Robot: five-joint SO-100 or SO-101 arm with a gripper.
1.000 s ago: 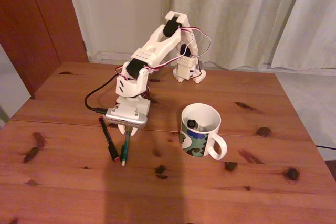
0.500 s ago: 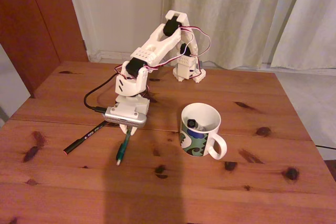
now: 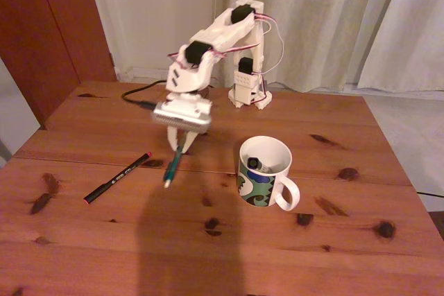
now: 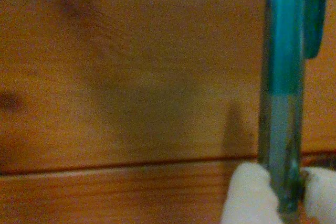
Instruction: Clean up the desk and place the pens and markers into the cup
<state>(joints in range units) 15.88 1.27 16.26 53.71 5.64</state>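
In the fixed view my white gripper (image 3: 180, 148) hangs above the desk (image 3: 208, 254), left of the cup (image 3: 264, 172), shut on the slim teal-green pen (image 3: 173, 168). The pen hangs button-end down, just off the wood. A black pen with a red tip (image 3: 118, 177) lies flat further left. The white mug has a blue, green and black pattern, and a marker's dark end (image 3: 254, 164) shows inside it. In the wrist view the teal pen (image 4: 283, 77) runs upward from between my two white fingertips (image 4: 245, 195), above the desk's seam (image 4: 105, 165).
The arm's base (image 3: 248, 91) stands at the desk's far edge in front of curtains, and a black cable (image 3: 139, 98) trails to the left from the wrist. The mug's handle (image 3: 288, 195) points to the front right. Dark knots dot the bare wood near the front.
My gripper has risen and moved back and a little to the right with the teal pen lifted off the desk. The black pen swung out to the left a second ago and now lies still.
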